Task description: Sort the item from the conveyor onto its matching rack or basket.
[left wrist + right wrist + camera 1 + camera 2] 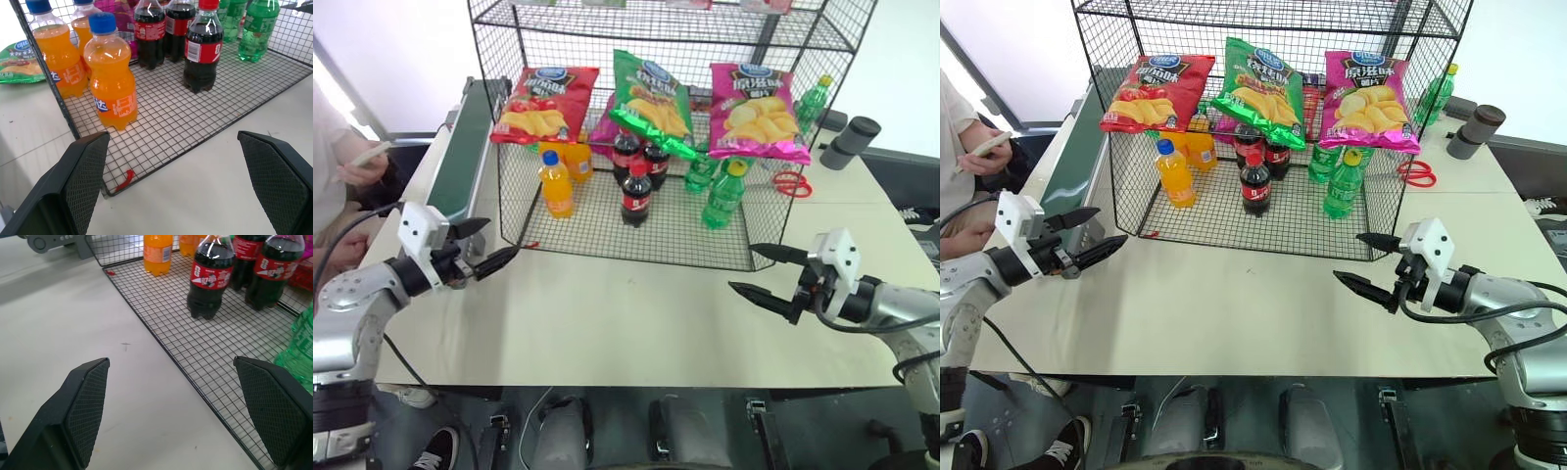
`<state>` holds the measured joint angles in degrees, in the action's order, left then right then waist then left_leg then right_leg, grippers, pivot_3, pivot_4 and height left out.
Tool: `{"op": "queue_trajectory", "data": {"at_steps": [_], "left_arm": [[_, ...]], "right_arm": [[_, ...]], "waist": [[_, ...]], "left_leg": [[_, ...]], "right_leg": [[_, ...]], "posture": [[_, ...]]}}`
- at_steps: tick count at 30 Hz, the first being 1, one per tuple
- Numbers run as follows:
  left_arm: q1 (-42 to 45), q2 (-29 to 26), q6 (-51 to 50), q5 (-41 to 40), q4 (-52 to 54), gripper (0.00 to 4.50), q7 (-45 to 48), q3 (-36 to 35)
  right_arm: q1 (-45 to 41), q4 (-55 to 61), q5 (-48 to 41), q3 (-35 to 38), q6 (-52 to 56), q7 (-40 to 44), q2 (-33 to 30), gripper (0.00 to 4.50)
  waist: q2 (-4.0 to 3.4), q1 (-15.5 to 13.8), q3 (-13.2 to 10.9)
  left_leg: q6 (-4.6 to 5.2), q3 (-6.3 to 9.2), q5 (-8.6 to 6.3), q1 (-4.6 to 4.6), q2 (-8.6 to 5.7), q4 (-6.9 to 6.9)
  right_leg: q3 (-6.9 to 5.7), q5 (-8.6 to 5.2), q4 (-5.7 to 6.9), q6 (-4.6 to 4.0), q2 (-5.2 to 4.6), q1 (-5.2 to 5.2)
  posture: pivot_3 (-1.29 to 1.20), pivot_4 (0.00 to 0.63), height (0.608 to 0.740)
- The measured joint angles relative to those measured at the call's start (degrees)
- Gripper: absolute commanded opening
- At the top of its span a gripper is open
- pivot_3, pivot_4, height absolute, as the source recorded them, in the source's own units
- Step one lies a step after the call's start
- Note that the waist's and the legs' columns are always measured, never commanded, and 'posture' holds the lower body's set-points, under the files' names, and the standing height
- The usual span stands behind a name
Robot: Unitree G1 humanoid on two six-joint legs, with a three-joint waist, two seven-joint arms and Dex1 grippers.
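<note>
Green crisp bag [651,103]: shiny foil-like film, crinkled, glossy. Red crisp bag [544,102] and pink crisp bag [756,110]: same glossy film. Rack [607,230]: thin black wire mesh, matt. Conveyor [460,152]: matt dark green belt, grey metal rails. Tabletop [626,313]: smooth, pale, matt. Orange bottle [113,78], cola bottle [203,46]: clear glossy plastic. Left pincer [186,183] pads [85,181]: black, fine-textured, matt, as on right pincer [176,411].
</note>
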<state>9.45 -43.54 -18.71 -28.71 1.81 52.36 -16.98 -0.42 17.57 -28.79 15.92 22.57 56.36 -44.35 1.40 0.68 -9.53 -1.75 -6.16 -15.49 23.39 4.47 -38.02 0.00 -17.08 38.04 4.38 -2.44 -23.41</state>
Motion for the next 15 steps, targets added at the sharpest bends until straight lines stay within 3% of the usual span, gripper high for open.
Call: {"op": "queue_trajectory", "data": {"at_steps": [15], "left_arm": [[4.96,2.72,9.39,3.06,-11.42,4.5,3.6,0.95]], "right_arm": [[-0.51,-1.45,1.52,-0.03,-2.54,-0.39,0.0,4.24]], "waist": [[-0.01,-0.02,0.01]], "left_leg": [[0.0,-0.03,0.0,-0.01,-0.01,-0.02]], "right_leg": [[-0.01,0.01,0.02,0.01,0.01,0.01]], "posture": [[0.0,0.15,0.74]]}}
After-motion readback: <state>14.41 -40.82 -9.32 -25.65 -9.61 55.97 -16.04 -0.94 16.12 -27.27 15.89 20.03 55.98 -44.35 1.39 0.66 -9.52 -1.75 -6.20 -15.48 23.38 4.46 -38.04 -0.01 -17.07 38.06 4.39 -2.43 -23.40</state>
